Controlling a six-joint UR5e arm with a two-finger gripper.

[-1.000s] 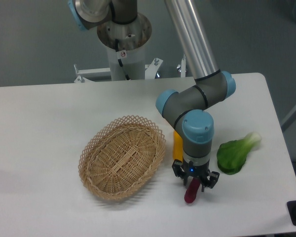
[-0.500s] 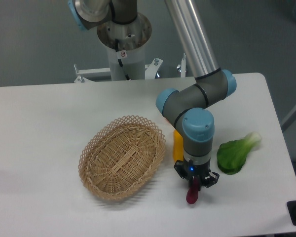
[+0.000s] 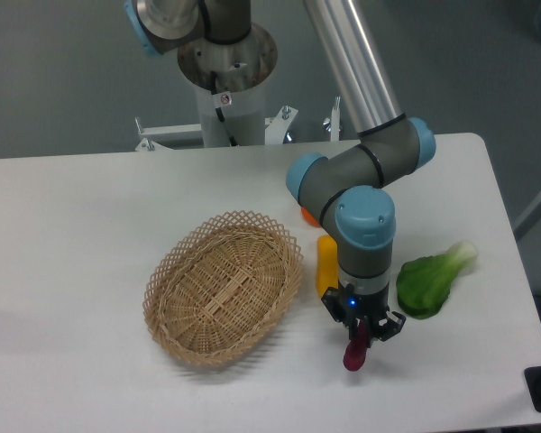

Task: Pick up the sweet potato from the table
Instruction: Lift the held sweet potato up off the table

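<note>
Purple sweet potato (image 3: 353,354) pinched in the gripper (image 3: 362,332), pointing down

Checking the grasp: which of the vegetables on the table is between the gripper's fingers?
The sweet potato, the small purple one, held by the gripper. The yellow vegetable and the leafy green lie apart, untouched.

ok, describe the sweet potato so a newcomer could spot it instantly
Start at the wicker basket in the middle of the table, then look right to the arm's end effector near the front edge. The sweet potato is the small purple-magenta tuber pinched there, darker and slimmer than the yellow vegetable and leafy green beside it.
</note>
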